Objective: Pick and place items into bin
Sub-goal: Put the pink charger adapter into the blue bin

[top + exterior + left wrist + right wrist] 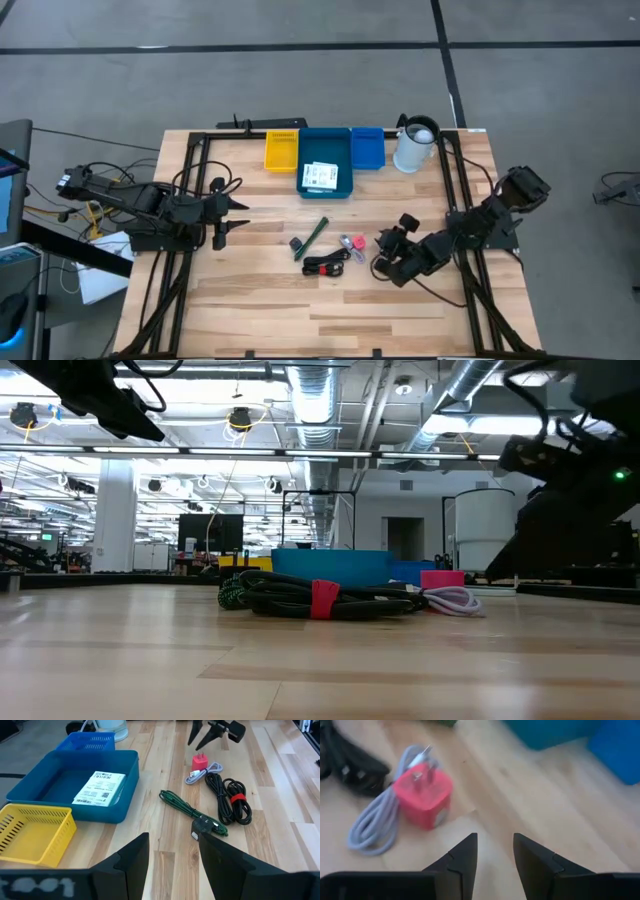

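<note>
A teal bin (325,150) holds white printed cards (320,176). On the table in front of it lie a green braided cord with a dark plug (192,812), a coiled black cable with a red tie (231,800) and a pink charger (422,795) with a grey cord (372,827). My right gripper (495,852) is open, low over the wood just right of the pink charger. My left gripper (172,857) is open above the table's left part, pointing toward the green cord. Neither touches anything.
A yellow basket (281,150) stands left of the teal bin, and a blue basket (367,147) and a white jug (415,146) stand to its right, all along the far edge. Black frame rails run down both sides of the table. Bare wood lies toward the near edge.
</note>
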Robot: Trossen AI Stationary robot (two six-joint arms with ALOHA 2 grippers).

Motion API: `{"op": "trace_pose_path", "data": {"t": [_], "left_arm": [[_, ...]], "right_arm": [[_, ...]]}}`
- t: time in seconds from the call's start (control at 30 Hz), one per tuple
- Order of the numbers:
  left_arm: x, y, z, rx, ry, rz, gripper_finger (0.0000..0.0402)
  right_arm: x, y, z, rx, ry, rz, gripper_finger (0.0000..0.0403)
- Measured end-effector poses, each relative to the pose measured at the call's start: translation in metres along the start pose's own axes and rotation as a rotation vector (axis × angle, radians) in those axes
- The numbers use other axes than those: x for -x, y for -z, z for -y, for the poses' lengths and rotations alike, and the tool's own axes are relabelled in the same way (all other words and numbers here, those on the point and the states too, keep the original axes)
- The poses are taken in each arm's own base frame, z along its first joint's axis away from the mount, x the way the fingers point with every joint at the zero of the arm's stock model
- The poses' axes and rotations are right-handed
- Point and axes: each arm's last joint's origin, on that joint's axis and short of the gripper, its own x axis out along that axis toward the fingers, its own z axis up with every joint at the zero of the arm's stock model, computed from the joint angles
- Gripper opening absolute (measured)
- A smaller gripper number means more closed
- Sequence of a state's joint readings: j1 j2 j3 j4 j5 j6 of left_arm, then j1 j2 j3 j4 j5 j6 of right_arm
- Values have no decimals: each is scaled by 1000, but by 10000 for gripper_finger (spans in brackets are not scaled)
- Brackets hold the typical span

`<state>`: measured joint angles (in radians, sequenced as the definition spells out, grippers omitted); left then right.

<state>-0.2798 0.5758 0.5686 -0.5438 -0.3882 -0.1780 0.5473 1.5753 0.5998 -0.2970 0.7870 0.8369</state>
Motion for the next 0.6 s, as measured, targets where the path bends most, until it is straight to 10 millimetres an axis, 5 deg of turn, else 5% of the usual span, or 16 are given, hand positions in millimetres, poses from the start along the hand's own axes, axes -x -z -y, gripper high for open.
{"op": "trace_pose_path", "data": {"t": [0.6], "left_arm": [[0,0,0,1,0,0,164]], "right_arm": [[6,-63,1,323,-150,-292,113]]}}
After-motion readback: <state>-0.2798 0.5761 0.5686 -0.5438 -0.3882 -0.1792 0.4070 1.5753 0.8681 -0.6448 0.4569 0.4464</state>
